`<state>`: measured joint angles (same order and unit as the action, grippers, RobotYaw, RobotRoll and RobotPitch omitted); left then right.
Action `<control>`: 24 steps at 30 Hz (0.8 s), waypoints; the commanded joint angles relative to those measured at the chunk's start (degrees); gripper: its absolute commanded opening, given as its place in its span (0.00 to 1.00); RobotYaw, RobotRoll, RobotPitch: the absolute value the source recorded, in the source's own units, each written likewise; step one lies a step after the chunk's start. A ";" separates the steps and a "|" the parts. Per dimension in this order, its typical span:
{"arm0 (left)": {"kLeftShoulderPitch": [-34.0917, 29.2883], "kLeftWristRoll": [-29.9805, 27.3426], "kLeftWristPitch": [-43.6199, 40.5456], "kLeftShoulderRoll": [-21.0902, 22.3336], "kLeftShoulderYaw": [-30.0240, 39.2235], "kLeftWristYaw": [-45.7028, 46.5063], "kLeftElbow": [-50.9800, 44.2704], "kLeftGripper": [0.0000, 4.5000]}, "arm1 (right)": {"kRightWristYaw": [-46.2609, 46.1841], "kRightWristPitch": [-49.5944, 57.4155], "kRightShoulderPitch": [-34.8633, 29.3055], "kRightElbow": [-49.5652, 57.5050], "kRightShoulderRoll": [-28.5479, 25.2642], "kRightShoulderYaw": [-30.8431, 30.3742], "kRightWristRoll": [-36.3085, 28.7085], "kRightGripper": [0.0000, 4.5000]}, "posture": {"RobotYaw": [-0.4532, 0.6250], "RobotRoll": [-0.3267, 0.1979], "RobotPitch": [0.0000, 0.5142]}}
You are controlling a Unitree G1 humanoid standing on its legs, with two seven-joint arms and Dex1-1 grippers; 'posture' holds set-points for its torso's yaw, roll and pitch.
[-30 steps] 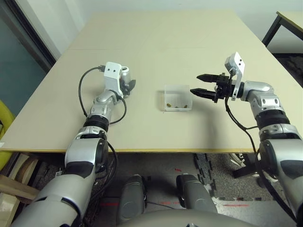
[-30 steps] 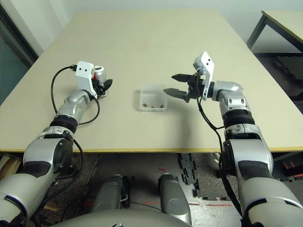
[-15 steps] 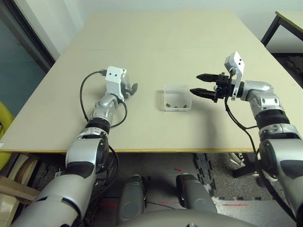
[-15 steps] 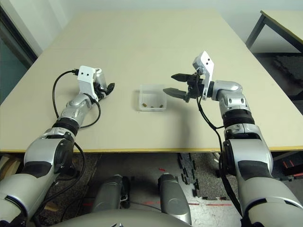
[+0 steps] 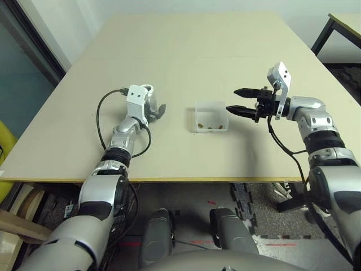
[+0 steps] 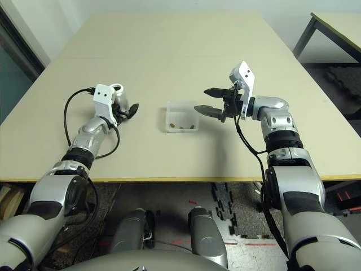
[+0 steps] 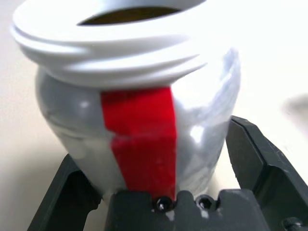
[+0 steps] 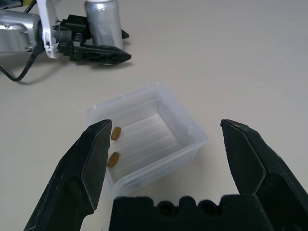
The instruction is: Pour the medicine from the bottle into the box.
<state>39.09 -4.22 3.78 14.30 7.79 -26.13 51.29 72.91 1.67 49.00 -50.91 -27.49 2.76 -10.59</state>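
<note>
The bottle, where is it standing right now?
The bottle stands upright, uncapped, on the table's left side between the left end effector's open fingers, left of the box.

Beige table point(image 5: 186, 39) (seam across top), second dark-legged table point(image 5: 338, 25) at right, foam floor mats point(image 5: 265, 209).
</note>
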 commanded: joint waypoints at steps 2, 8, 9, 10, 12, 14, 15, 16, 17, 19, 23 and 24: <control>-6.87 -1.04 -6.28 0.50 -1.15 -1.05 -11.14 1.00 | -0.22 -0.96 0.22 -0.70 0.56 -0.39 0.23 1.00 | 0.28 0.62 0.16; -12.64 -1.41 -12.52 1.49 -0.83 -0.42 -21.22 1.00 | -0.55 -1.54 0.26 -1.45 1.17 -0.29 0.35 1.00 | 0.29 0.62 0.16; -13.38 -1.53 -13.32 1.64 -0.75 -0.42 -22.62 1.00 | -0.57 -1.60 0.31 -1.57 1.25 -0.30 0.35 1.00 | 0.29 0.62 0.16; -14.38 -1.74 -14.33 1.80 -0.67 -0.46 -24.53 1.00 | -0.56 -1.65 0.35 -1.63 1.31 -0.29 0.33 1.00 | 0.29 0.62 0.16; -16.56 -2.35 -16.64 2.15 -0.69 -0.86 -28.82 1.00 | -0.60 -1.80 0.54 -1.98 1.39 -0.26 0.37 1.00 | 0.30 0.62 0.17; -19.36 -3.35 -19.05 2.70 -0.72 -1.56 -34.16 1.00 | -1.05 -1.83 0.68 -2.29 1.49 0.08 0.18 1.00 | 0.30 0.62 0.17; -20.68 -3.90 -20.03 3.02 -0.76 -2.03 -36.71 1.00 | -1.41 -1.67 0.70 -2.39 1.54 0.41 -0.08 1.00 | 0.31 0.62 0.18; -22.17 -4.80 -21.22 3.42 -0.69 -2.74 -39.67 1.00 | -1.92 -1.38 0.69 -2.48 1.55 0.86 -0.44 1.00 | 0.31 0.62 0.18; -23.28 -5.64 -22.21 3.71 -0.53 -3.27 -41.99 1.00 | -2.37 -1.18 0.67 -2.58 1.52 1.25 -0.71 1.00 | 0.31 0.62 0.18; -25.52 -7.78 -23.91 4.36 0.48 -4.17 -46.49 1.00 | -3.30 -1.06 0.51 -2.82 1.35 2.03 -1.19 1.00 | 0.32 0.62 0.18; -30.95 -14.01 -23.04 6.60 5.38 -7.24 -54.48 1.00 | -3.99 -1.49 -0.92 -2.66 0.43 2.91 -1.62 1.00 | 0.32 0.62 0.19; -31.96 -15.10 -23.13 7.20 7.22 -6.90 -55.35 1.00 | -3.85 -1.80 -1.40 -2.64 0.09 2.90 -1.42 1.00 | 0.33 0.62 0.19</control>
<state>8.40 -17.18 -19.18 20.58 12.71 -32.60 -2.09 69.16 0.33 48.60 -53.27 -26.68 5.29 -11.76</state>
